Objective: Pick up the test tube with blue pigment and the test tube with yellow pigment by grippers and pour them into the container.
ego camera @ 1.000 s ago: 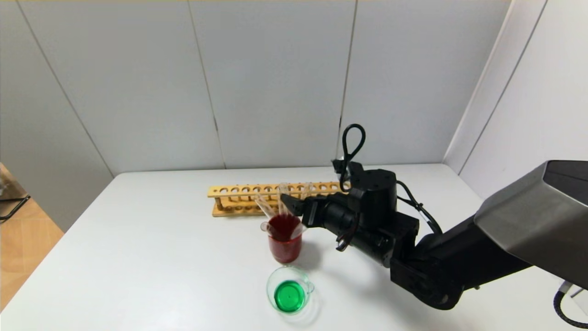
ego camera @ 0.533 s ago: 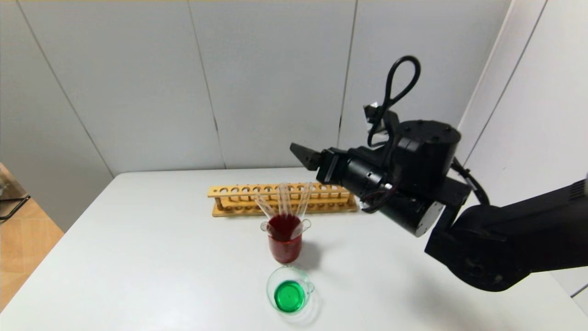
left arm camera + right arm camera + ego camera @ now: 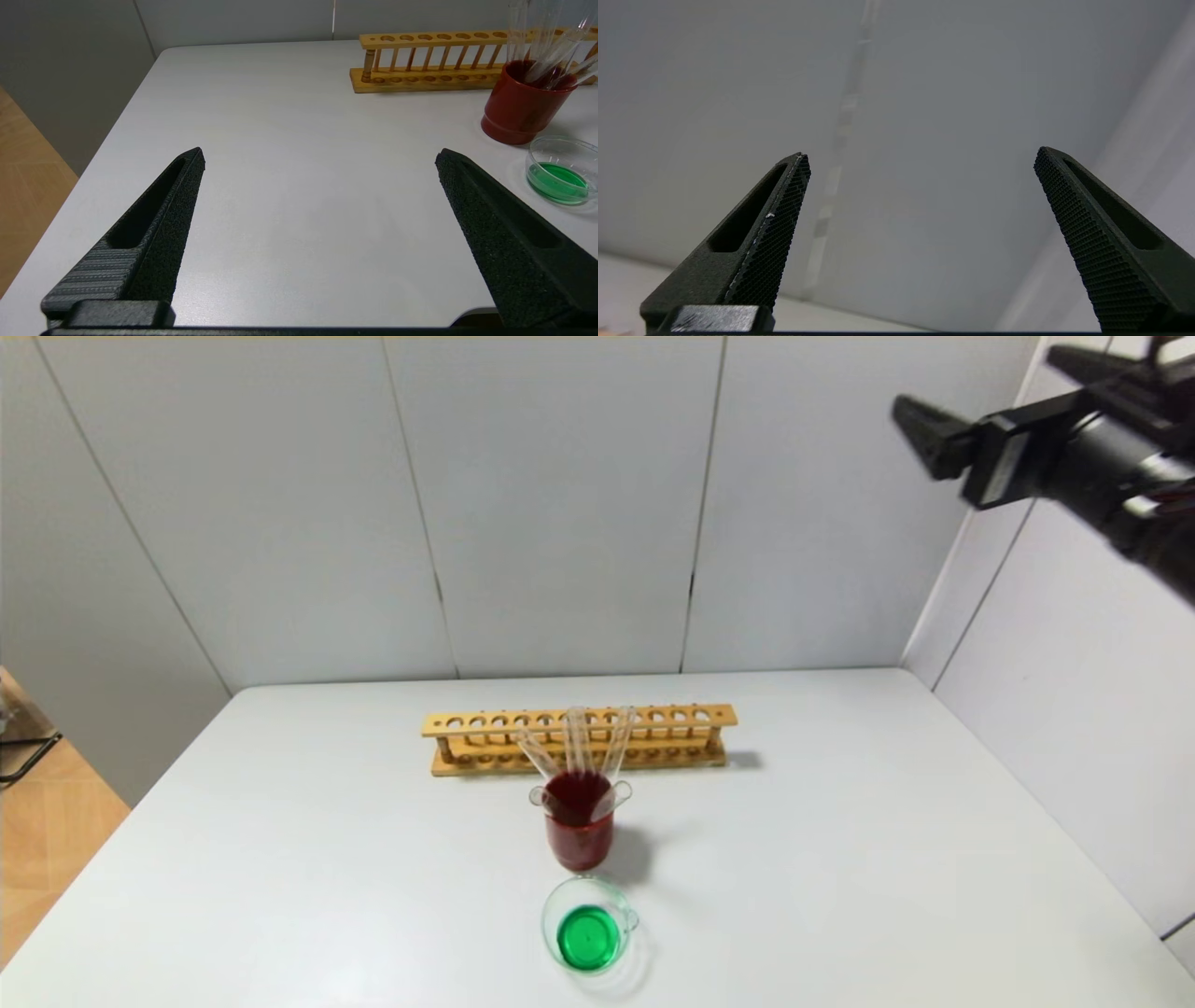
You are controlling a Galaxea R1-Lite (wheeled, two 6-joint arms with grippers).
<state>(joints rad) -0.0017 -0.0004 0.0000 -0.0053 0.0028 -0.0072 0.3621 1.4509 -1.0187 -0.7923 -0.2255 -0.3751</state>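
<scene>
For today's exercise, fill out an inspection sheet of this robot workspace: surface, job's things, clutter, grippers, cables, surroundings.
Surface: white table, no spills seen.
Job's things: low container holds green liquid; clear test tubes stand in the dark red cup; no blue or yellow pigment seen.
Clutter: wooden rack behind the cup.
Grippers: left gripper open, low over the table; right gripper open, raised high, facing the wall.
Cables: nothing seen.
Surroundings: grey wall panels; wooden floor.
</scene>
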